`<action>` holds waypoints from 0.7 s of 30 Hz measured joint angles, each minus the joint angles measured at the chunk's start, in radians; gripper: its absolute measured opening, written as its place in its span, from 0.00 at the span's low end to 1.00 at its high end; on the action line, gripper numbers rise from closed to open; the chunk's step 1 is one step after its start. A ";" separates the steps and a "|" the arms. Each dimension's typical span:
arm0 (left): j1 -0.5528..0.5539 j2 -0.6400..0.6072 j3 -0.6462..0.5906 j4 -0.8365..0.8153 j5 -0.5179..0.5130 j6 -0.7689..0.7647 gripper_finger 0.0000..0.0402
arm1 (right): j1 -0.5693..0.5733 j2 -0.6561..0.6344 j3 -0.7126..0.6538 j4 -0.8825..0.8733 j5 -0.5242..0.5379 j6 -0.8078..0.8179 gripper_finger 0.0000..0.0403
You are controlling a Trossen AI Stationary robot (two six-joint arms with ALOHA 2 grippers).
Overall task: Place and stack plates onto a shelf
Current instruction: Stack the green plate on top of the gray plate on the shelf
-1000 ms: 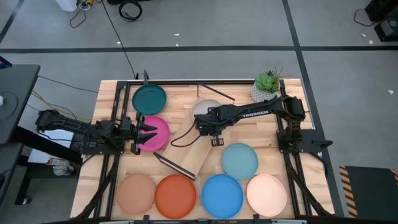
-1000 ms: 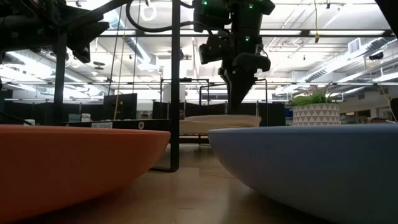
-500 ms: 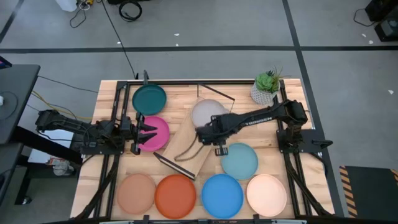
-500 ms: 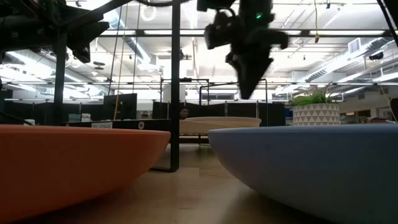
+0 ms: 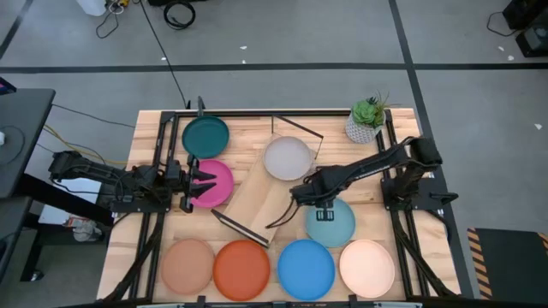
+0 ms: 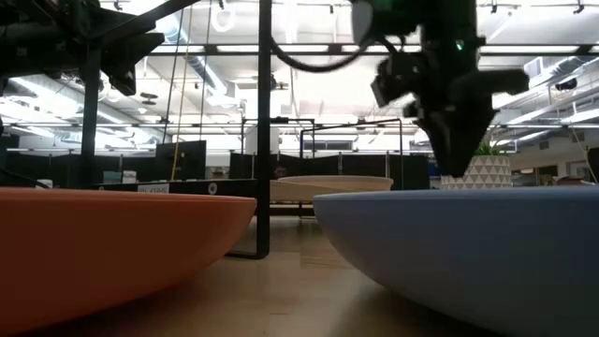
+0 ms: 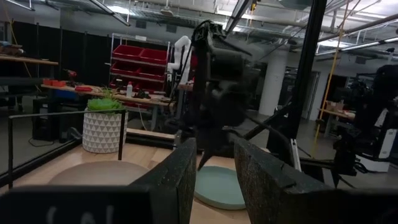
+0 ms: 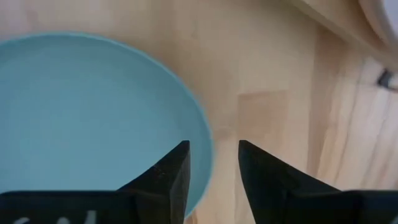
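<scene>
My right gripper (image 5: 318,205) (image 8: 213,158) is open and points down over the light blue plate's (image 5: 330,222) rim (image 8: 202,134), one finger above the plate and one above bare table. It touches nothing that I can see. The grey plate (image 5: 287,158) (image 6: 332,184) lies flat on the far end of the shelf (image 5: 261,198), a light board set diagonally. My left gripper (image 5: 202,181) (image 7: 214,165) is open and waits over the magenta plate (image 5: 214,183). The teal plate (image 5: 205,135) lies beyond it. Tan (image 5: 188,265), orange (image 5: 241,269), blue (image 5: 306,269) and cream (image 5: 366,267) plates lie in a row along the near edge.
A small white pot with a green plant (image 5: 367,120) stands at the far right corner. The shelf's black legs (image 6: 264,131) rise mid-table. Black frame rails run along both sides of the slatted table (image 5: 154,227). In the low view the orange plate (image 6: 112,243) and blue plate (image 6: 468,253) fill the foreground.
My right gripper has moved away from the grey plate on the shelf, toward the table's near and right edges and downward, ending over the light blue plate's rim. The grey plate has stayed flat on the shelf.
</scene>
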 joint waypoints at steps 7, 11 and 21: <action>0.000 0.000 0.000 0.000 0.000 0.001 0.29 | -0.034 -0.053 -0.174 0.084 -0.032 0.080 0.36; 0.000 0.000 0.000 0.000 0.000 0.001 0.29 | -0.047 -0.050 -0.229 0.107 -0.044 0.105 0.35; 0.000 0.000 0.000 0.000 0.000 0.002 0.29 | -0.088 -0.050 -0.285 0.139 -0.072 0.114 0.20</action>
